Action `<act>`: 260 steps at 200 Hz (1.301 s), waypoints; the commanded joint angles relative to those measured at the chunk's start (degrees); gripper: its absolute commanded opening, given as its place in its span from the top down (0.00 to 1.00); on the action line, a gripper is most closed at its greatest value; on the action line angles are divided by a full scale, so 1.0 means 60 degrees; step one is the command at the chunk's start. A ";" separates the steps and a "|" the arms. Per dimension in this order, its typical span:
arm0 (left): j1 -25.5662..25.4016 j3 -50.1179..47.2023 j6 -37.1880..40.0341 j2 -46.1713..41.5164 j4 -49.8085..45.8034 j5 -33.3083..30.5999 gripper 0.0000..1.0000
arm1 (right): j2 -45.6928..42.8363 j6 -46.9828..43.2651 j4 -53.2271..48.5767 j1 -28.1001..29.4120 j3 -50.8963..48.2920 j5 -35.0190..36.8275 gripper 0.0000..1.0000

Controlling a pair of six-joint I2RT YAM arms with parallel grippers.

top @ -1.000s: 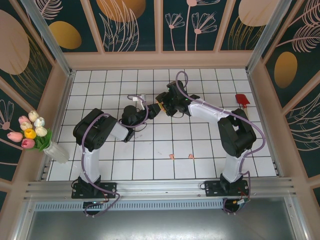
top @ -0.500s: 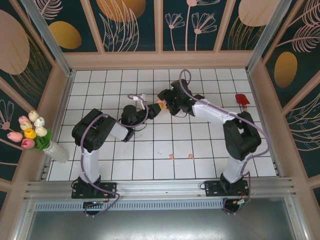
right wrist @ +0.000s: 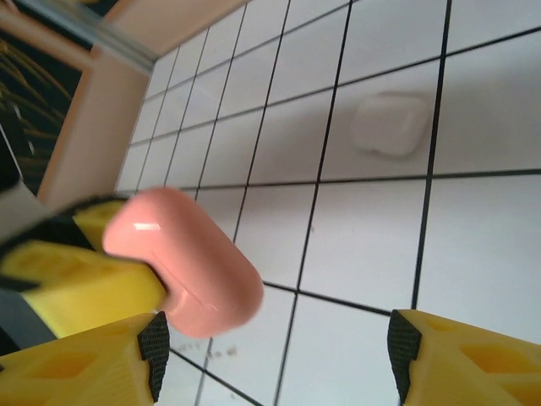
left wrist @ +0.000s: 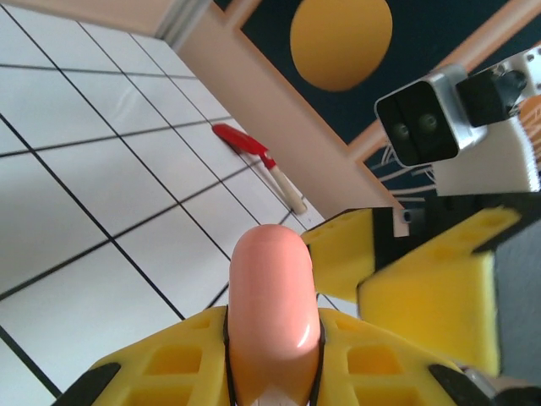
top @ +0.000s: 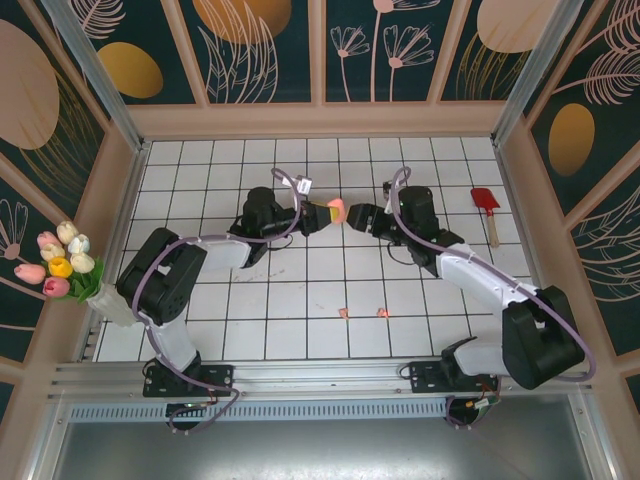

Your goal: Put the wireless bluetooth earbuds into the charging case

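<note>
The left tool (top: 322,213) stays clamped on the pink charging case (top: 336,210) at upper centre. The right tool (top: 357,216), earlier over the case, now sits just right of it, jaws wide. Two pink earbuds (top: 343,313) lie on the counter (top: 300,330), lower centre.
</note>
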 commanded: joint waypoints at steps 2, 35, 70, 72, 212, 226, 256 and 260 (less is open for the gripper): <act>-0.0005 0.0459 0.0896 -0.0244 -0.1376 0.0883 0.98 | -0.0364 -0.0984 0.1393 -0.0136 -0.0456 -0.1104 0.30; 0.0010 0.0792 0.1087 -0.0149 -0.1865 0.1071 0.99 | -0.0221 -0.0987 0.1706 -0.0185 -0.0596 -0.1350 0.30; -0.0003 0.1188 0.1090 -0.0088 -0.2002 0.1254 1.00 | 0.0292 -0.0956 0.1844 -0.0221 -0.0383 -0.1382 0.32; 0.0005 0.1204 0.1087 -0.0087 -0.2005 0.1261 1.00 | 0.0329 -0.0963 0.1846 -0.0238 -0.0366 -0.1394 0.32; 0.0008 0.1000 0.1044 -0.0717 -0.1929 0.1639 1.00 | 0.0412 0.0162 0.2837 -0.1650 -0.1037 -0.2184 0.40; -0.0007 0.1007 0.0953 -0.0658 -0.1835 0.1644 1.00 | -0.0241 0.0615 0.3476 -0.1615 -0.1412 -0.2605 0.40; 0.0004 0.1069 0.0867 -0.0582 -0.1728 0.1702 1.00 | -0.0880 0.0733 0.3499 -0.1344 -0.1329 -0.2749 0.38; -0.0002 0.1085 0.0860 -0.0571 -0.1728 0.1697 1.00 | -0.0877 0.0709 0.3442 -0.1295 -0.1243 -0.2721 0.38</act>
